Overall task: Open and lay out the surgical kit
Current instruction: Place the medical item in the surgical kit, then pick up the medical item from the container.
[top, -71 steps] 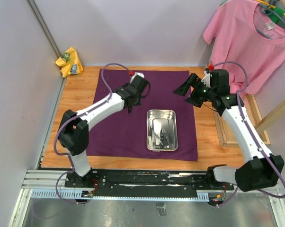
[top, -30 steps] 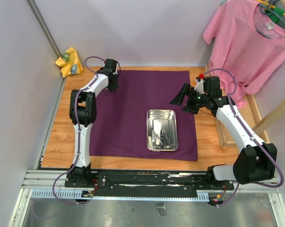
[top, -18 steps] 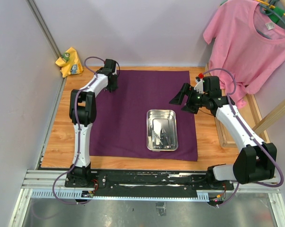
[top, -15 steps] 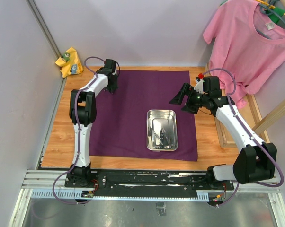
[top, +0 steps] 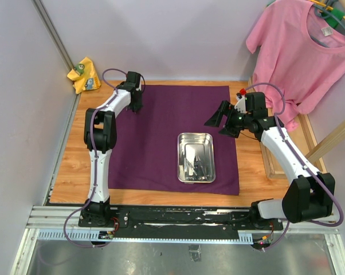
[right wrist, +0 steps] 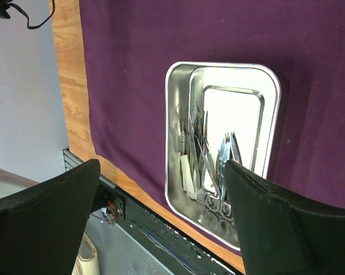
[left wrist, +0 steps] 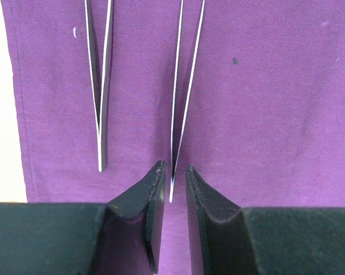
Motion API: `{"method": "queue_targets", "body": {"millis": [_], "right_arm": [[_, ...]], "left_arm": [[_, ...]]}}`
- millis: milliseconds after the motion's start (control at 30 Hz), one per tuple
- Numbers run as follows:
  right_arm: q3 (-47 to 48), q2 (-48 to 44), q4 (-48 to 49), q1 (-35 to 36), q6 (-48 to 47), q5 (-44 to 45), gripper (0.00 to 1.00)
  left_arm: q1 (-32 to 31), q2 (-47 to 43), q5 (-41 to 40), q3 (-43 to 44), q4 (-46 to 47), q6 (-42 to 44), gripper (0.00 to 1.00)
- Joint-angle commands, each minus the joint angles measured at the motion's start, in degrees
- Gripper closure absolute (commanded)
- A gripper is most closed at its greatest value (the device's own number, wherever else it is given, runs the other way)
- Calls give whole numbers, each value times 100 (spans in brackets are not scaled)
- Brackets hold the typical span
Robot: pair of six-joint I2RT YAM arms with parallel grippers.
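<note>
1. The surgical kit lies spread on the wooden surface (top: 75,150). Its dark purple cloth wrap (top: 155,143) is opened flat, with the steel tray (top: 195,135) resting on the wrap's near-right part.
2. The left tool (left wrist: 172,179) is well away from the tray, to its far left, low over the wrap's far-left corner. Its jaws are parted by a narrow slit and clamp nothing. The tip of one pair of forceps (left wrist: 184,86) points into that slit with cloth showing on both sides of it.
3. A second pair of forceps (left wrist: 101,86) lies flat on the wrap just beside the first and nearly parallel to it, on the side farther from the tray and apart from the fingers (left wrist: 155,192).
4. The right tool (top: 215,118) hangs in the air just beyond the tray's far-right corner, over the wrap's right part. Its jaws are spread wide and empty, and its wrist camera looks down onto the tray.
5. Inside the tray lies a heap of slim metal instruments (right wrist: 204,154), with ring handles (right wrist: 218,209) at one end and slim pale handles at the side.
6. Count: one wrap, one tray, two forceps out on the cloth, two tools. The number of overlapping instruments in the tray cannot be told.
</note>
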Motion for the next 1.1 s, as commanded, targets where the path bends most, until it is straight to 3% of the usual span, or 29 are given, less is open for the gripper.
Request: {"method": "queue_targets", "body": {"millis": [0,333,533,600,700,1067], "right_arm": [[-44,-36,2,185,-112,63,9],[-177,-70,-527,1177,-723,1200,16],[-439,454,-49,1738,-658,1234,32],[-460,690,267,1836,-616,1062,43],[-360,1069,550,1983,-586,917,53],[-167,2095,1173,2176,-444,638,56]], "left_arm": [[31,-591,-61,113,-31,-64,74],[-260,-2052,-55,-240,-149,-430,64],[-711,-2995,20,-1256,-47,-828,63],[-892,-3339,70,-1627,18,-928,63],[-1109,-3798,129,-2294,206,-1058,63],[-1263,-4474,167,-3214,266,-1038,63]]}}
